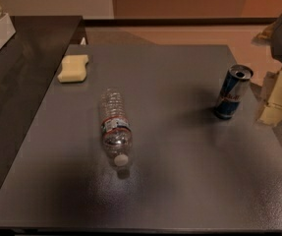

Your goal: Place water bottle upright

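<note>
- Near the middle of the table (180, 191) the bottle (115, 127) lies on its side, cap (121, 159) towards the near edge and base pointing away, so it is not yet upright.
- At the right edge of the view sits the gripper (276, 100), a pale blocky shape beyond the can (233, 92) and well apart from the bottle. It holds nothing; it is set wide open.
- The bottle looks clear right through and probably holds little or no water, so it is likely very light.
- Its thin ribbed wall will likely give under a hard squeeze; a gentle grip seems wise.
- Being round, it may roll sideways if nudged off-centre.
- The best hold is probably across the body at or just above the label (115, 126), where the ribs resist slipping. The neck by the cap is stiffer but narrow.
- A light bottle on a small base tips easily, so it should be set down squarely.
- A sponge (73, 68) lies at the far left corner, well apart from the bottle.
</note>
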Tool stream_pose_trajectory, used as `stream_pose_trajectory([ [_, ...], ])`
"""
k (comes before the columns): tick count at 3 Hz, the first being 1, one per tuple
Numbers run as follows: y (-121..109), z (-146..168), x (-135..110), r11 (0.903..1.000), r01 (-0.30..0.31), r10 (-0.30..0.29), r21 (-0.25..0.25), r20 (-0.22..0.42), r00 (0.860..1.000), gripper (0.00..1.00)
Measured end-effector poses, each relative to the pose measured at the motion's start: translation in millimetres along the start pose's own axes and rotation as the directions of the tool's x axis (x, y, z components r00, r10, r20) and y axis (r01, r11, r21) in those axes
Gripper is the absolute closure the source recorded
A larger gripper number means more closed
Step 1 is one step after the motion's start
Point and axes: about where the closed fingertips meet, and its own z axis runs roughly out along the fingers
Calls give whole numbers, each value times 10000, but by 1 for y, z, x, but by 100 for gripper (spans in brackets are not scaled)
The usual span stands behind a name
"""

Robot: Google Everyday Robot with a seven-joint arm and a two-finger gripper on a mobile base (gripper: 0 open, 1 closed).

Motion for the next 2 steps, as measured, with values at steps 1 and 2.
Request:
stream_pose_trajectory([
  [1,0,0,0,10000,0,0,2,1,10000,0],
  [2,1,-2,-13,9968,794,-794,-20,179,9967,0],
])
